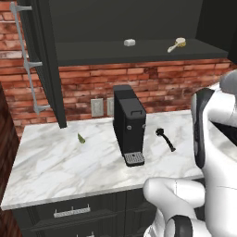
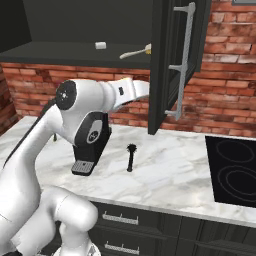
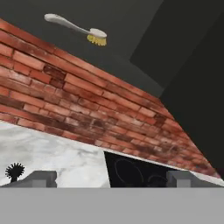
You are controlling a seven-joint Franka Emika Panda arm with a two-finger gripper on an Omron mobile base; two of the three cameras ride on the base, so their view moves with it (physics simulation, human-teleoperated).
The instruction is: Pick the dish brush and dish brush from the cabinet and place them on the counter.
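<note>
The cream-handled dish brush (image 1: 177, 44) (image 2: 135, 52) (image 3: 78, 29) lies on the shelf of the open dark cabinet (image 1: 139, 51), near its right end. Down on the white marble counter (image 1: 60, 162) (image 2: 170, 170), the black dish brush (image 1: 165, 139) (image 2: 131, 156) lies to the right of a coffee machine; its bristly head (image 3: 14, 171) peeks in at the lower left of the hand view. My gripper (image 3: 113, 179) is open with nothing between its fingertips, in front of the cabinet and pointing toward the brick wall below the shelf.
A small white block (image 1: 129, 42) (image 2: 100, 45) sits on the shelf left of the cream brush. A black coffee machine (image 1: 128, 125) stands on the counter. The open cabinet door (image 2: 170, 60) hangs beside my forearm. A black cooktop (image 2: 232, 170) lies to the right. Brick wall behind.
</note>
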